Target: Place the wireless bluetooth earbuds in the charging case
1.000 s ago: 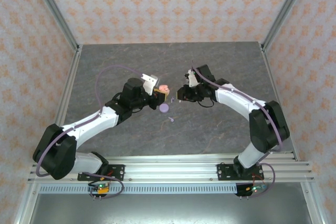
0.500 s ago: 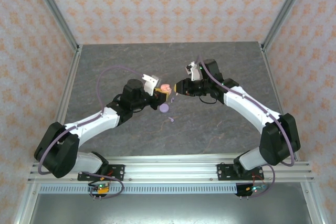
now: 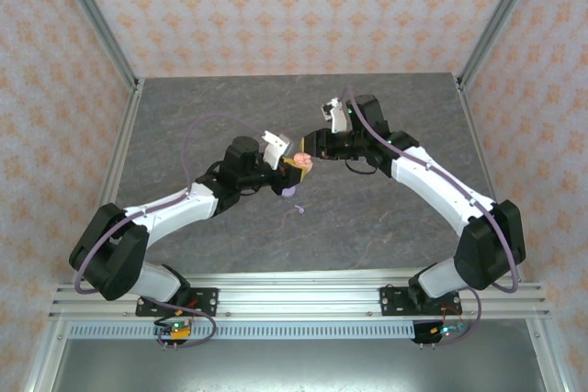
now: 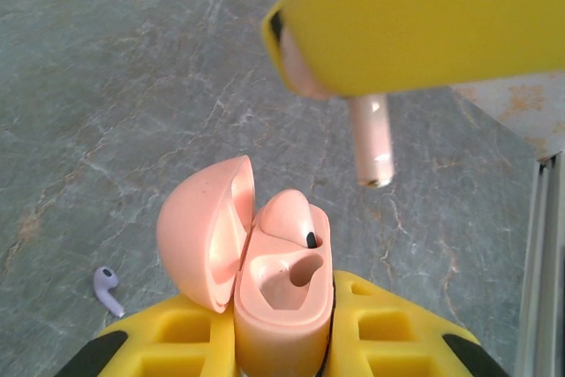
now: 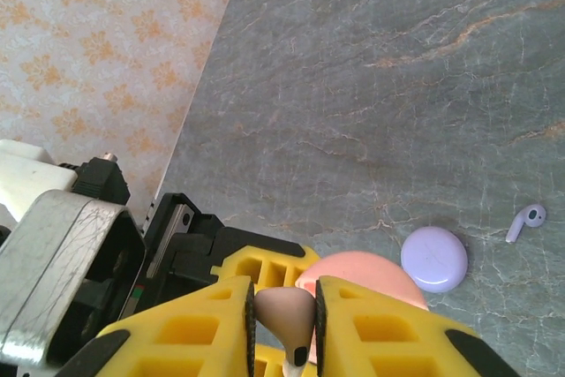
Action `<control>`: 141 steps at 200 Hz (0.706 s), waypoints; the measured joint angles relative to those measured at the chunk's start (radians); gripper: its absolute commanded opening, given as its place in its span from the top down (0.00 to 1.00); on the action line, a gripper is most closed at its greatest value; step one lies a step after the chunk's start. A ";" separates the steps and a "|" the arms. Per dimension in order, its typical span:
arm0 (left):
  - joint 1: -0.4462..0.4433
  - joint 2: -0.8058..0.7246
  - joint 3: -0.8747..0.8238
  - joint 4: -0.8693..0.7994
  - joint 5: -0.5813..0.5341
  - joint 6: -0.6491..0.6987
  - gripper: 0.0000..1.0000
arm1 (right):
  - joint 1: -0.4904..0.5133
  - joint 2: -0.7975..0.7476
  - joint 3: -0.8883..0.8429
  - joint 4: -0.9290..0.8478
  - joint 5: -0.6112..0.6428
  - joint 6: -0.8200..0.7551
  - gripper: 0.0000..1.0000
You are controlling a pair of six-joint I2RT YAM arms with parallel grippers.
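1. Progress: approx. a quarter done, by my read. One pink bud (image 4: pixel 284 216) looks seated in the pink charging case (image 4: pixel 278 306); the slot beside it is empty.
2. In hand: the second pink earbud (image 4: pixel 372 143) hangs above the open case, stem pointing down. It's not touching the case, and in the left wrist view it sits a bit off to the side of the empty slot.
3. Left to do: seat that bud, then the lavender set. A lavender earbud (image 5: pixel 527 221) lies loose on the worktop (image 3: pixel 230 107), near the lavender case (image 5: pixel 434 259), whose lid looks shut.
4. Left end effector (image 4: pixel 282 346): clenched on the pink case's body w/ the lid swung open to one side. Case looks held up off the worktop. L arm reaches fwd and inward toward mid-worktop.
5. Right end effector (image 5: pixel 284 306): pinching the earbud's head betw. both fingers, stem poking out past the tips. R arm is stretched fwd, elbow bent, wrist turned inward to meet the left.
6. From the top view the two end effectors are nearly tip to tip, so the insert needs only a short, fine move, I'd judge. Alignment w/ the empty slot is the tricky bit.
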 measured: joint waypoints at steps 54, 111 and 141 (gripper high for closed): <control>-0.002 0.001 0.034 -0.002 0.031 -0.001 0.80 | 0.018 0.000 0.006 -0.032 0.053 -0.026 0.76; -0.002 0.001 0.042 -0.011 0.031 -0.014 0.80 | 0.032 0.000 0.008 -0.047 0.103 -0.053 0.76; -0.002 0.003 0.051 -0.024 0.034 -0.030 0.80 | 0.039 0.000 0.012 -0.054 0.123 -0.063 0.76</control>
